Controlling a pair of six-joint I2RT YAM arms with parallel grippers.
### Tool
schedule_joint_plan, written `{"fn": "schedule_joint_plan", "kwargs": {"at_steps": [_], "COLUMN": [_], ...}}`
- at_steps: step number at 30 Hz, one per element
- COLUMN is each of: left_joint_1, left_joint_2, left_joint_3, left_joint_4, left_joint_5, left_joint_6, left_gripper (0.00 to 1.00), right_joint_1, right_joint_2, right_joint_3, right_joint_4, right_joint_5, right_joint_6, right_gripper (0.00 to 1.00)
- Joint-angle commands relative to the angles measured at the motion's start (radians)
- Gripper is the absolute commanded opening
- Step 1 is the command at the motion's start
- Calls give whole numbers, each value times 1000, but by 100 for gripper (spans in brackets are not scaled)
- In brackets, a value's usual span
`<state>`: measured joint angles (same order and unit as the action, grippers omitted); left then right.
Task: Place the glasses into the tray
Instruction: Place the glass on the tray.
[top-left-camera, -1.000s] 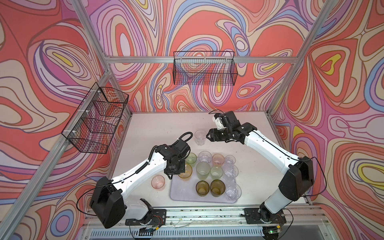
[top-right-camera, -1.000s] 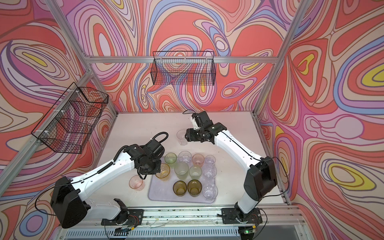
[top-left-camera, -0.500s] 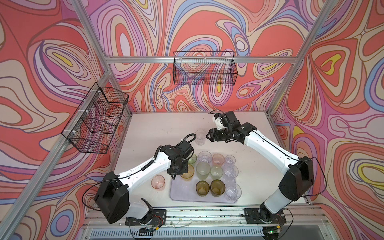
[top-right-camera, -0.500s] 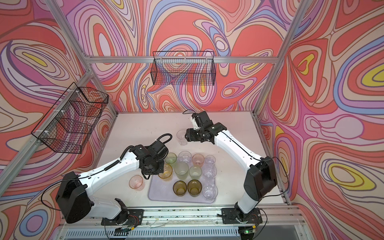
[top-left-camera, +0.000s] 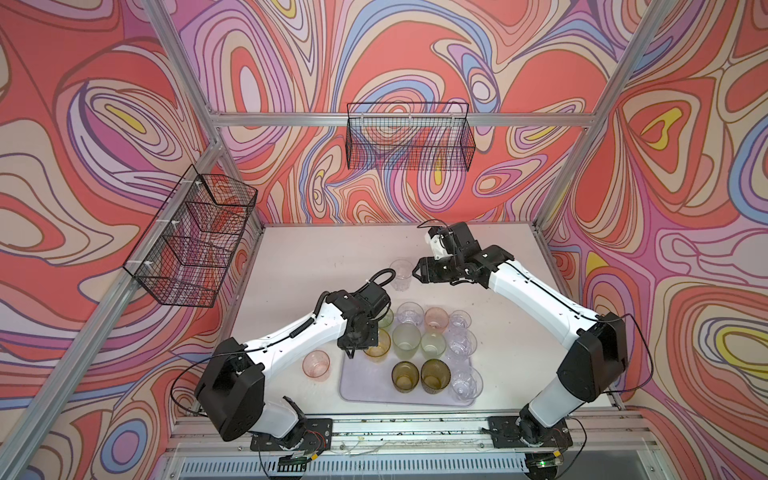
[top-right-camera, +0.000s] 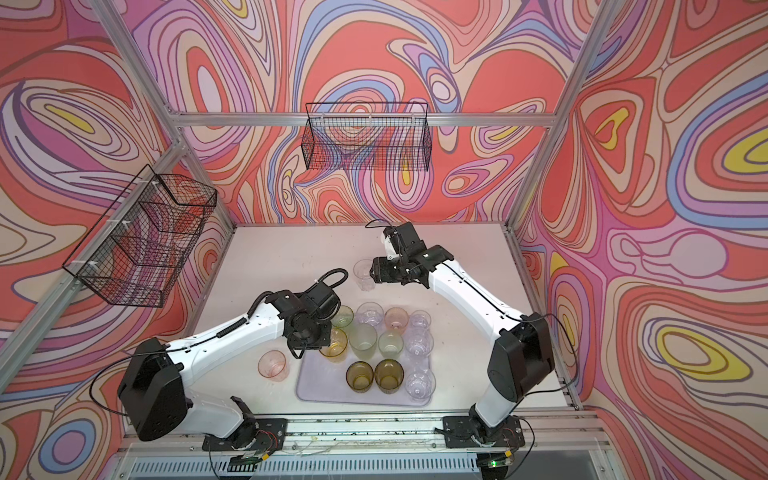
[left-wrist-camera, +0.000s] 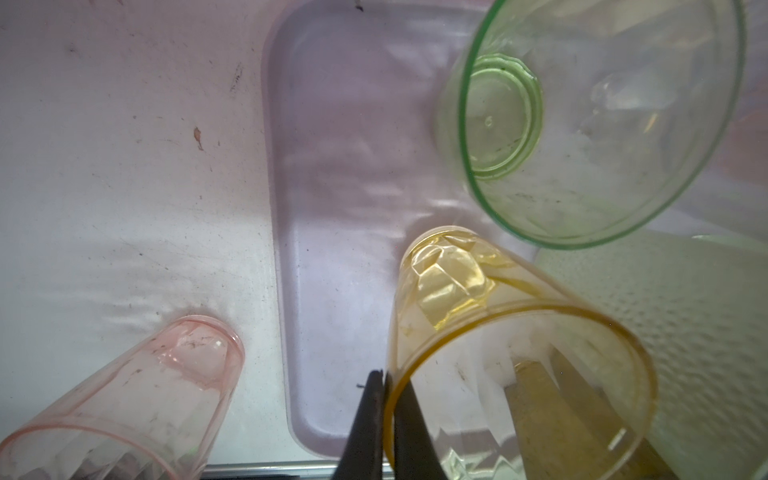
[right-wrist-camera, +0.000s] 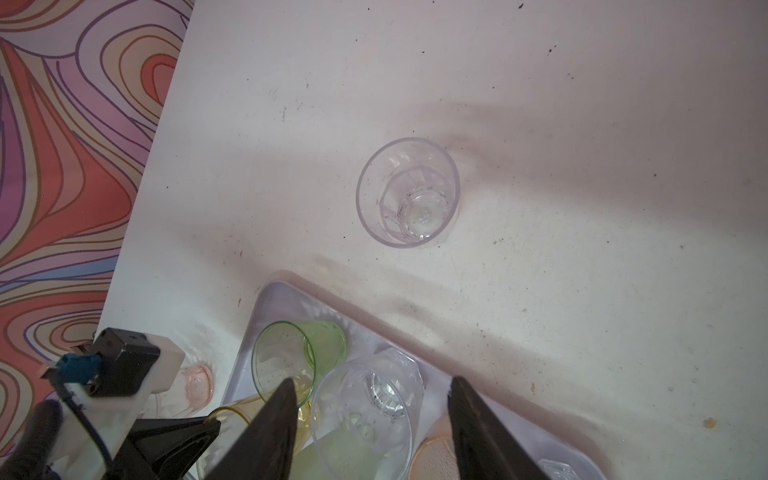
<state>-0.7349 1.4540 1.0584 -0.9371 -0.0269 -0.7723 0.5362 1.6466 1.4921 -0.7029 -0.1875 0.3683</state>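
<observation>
13 small translucent glasses are showing in both top views. 11 are grouped in the tray (top-left-camera: 365, 384) and 2 are standing outside it on the tabletop (top-left-camera: 316, 266). Those 2 are a faceted pink glass (top-left-camera: 316, 363) just beside the tray's left edge and a faceted clear glass (top-left-camera: 401, 274) beyond its far edge.

The 1 tray is lying flat on the near middle of the tabletop. It is pale lilac, smooth, rectangular and low-rimmed, with rounded corners.

The left gripper (left-wrist-camera: 390, 399) is clenching its jaws on the thin rim of the amber glass (left-wrist-camera: 519, 353) over the tray's left part. The right gripper (right-wrist-camera: 372, 380) is holding its jaws partly apart and empty, near the clear glass but not touching it.

2 black wire baskets (top-left-camera: 409, 137) are hanging on the walls.
</observation>
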Motion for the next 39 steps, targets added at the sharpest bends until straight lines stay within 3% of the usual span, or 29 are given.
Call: {"fn": "schedule_joint_plan", "kwargs": {"at_steps": [1,11,22,31,39], "left_joint_1": [-10,-22,-25,-24,-16], "left_joint_2": [17,25,-1,14,109], "left_joint_3": [-1,8,35,181,339], "left_joint_4": [4,4,-40,-135,-179], "left_joint_5": [-17,-16,-17,-24,-38], "left_joint_6": [-18,-21,-17,61,164], "left_gripper": [0,5,25,32,34], "right_joint_1": [-5,-5,-5,-5,-5], "right_joint_2": [8,4,2,-1,-18], "right_joint_3": [2,-6,-10,-7,-31], "right_joint_4": [10,11,13,5,5], "right_joint_5": [5,6,5,4,6], "right_joint_6": [2,3,3,1,-3], "right_gripper": [60,60,60,60,60]}}
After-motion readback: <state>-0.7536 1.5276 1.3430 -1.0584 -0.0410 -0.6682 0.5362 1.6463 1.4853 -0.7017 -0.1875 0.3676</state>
